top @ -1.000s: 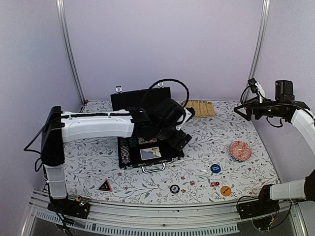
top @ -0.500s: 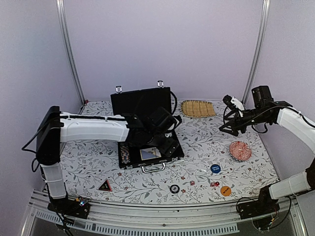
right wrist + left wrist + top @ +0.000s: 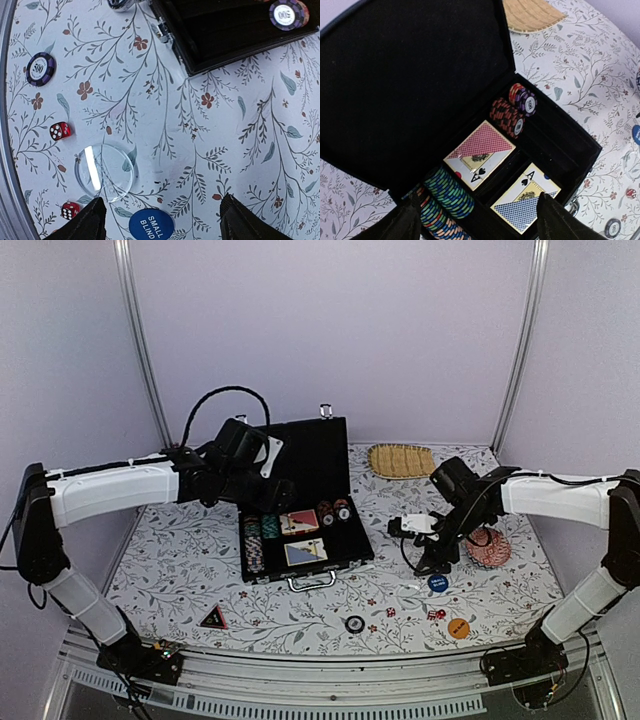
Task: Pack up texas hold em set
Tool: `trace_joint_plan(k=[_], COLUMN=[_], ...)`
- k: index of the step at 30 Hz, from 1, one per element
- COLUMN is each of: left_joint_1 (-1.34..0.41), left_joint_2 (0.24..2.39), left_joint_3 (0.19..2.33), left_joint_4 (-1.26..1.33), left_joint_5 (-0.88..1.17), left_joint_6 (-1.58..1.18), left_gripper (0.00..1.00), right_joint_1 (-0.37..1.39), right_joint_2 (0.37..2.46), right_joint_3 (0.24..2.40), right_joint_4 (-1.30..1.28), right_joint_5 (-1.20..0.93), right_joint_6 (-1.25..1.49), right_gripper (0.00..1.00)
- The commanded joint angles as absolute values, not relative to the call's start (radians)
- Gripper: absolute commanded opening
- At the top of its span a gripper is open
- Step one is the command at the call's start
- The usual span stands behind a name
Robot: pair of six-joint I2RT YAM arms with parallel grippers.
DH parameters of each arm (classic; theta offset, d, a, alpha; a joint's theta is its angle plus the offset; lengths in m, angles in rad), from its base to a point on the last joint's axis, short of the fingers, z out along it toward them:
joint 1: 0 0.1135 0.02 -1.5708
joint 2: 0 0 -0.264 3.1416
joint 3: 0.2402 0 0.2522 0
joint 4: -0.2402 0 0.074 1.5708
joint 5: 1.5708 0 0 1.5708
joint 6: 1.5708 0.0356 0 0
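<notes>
The black briefcase (image 3: 310, 455) lies open in the middle of the worktop (image 3: 180, 560), lid raised, holding 2 card decks (image 3: 480, 150) and chip rows (image 3: 447, 195). The left tool (image 3: 479, 222) hangs over it, fingers spread, gripping nothing. The right tool (image 3: 162, 205), likewise released, hovers above the blue disc (image 3: 151, 227). It probably isn't touching the disc, though the view crops there. 2 red dice (image 3: 60, 131) lie near that disc.

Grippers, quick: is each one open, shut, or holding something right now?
Left gripper: open, empty, pointed at the open black rectangular briefcase.
Right gripper: open, empty, near the round blue disc.
</notes>
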State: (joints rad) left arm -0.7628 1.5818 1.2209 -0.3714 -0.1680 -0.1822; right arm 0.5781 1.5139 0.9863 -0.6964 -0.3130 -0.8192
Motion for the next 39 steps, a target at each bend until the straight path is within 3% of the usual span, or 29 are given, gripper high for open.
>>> trace_joint_plan(k=[1, 21, 39], left_joint_1=[-0.712, -0.684, -0.682], left_joint_2=[1.511, 1.48, 1.483], left_joint_3=[1.156, 1.12, 1.122], left_joint_4=[-0.337, -0.291, -0.291], left_joint_5=[-0.204, -0.187, -0.182], left_joint_6=[-0.154, -0.156, -0.157], left_gripper=[0.8, 0.81, 0.81], right_joint_1=[0.653, 0.78, 0.861], right_joint_2=[1.575, 1.68, 1.713], right_joint_3=[0.972, 0.938, 0.921], right_joint_4=[-0.724, -0.718, -0.689], right_joint_5=[-0.23, -0.158, -0.047], right_joint_6=[-0.856, -0.886, -0.818], right_gripper=[0.8, 0.86, 0.7])
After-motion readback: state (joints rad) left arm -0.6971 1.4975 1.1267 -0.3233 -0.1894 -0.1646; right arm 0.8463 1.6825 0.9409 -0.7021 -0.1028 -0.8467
